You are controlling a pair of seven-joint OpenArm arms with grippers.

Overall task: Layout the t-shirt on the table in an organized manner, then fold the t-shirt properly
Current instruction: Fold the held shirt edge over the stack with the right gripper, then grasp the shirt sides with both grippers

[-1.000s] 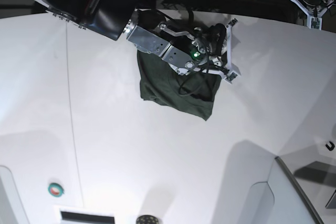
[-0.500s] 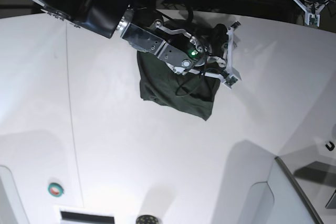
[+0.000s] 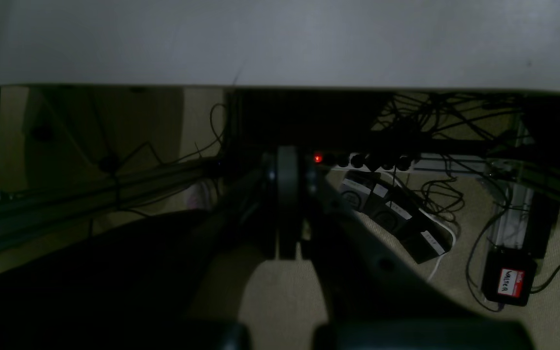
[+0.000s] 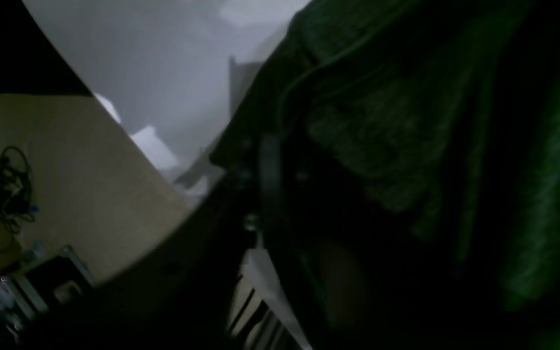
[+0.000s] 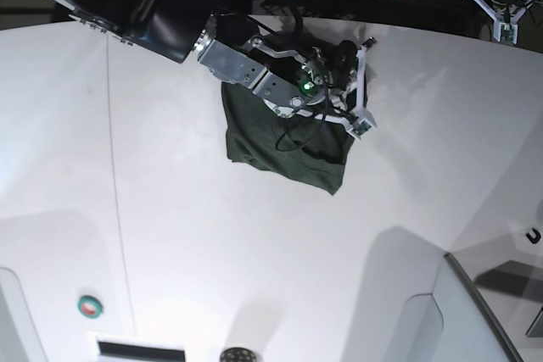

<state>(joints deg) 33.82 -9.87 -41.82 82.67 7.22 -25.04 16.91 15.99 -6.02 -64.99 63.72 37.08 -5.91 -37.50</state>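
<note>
Dark green knit, the t-shirt (image 5: 280, 146) lies bunched and wrinkled at the far middle of the white table (image 5: 254, 243), its near corner pointing right. The right gripper (image 5: 361, 82) sits over the shirt's far right edge, jaws drawn together; whether cloth is pinched, I cannot tell. The left gripper (image 5: 502, 13) hangs beyond the table's far right edge, closed narrow on nothing, above cables and a power strip (image 3: 387, 163).

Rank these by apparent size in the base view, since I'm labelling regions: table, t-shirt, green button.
1. table
2. t-shirt
3. green button
</note>
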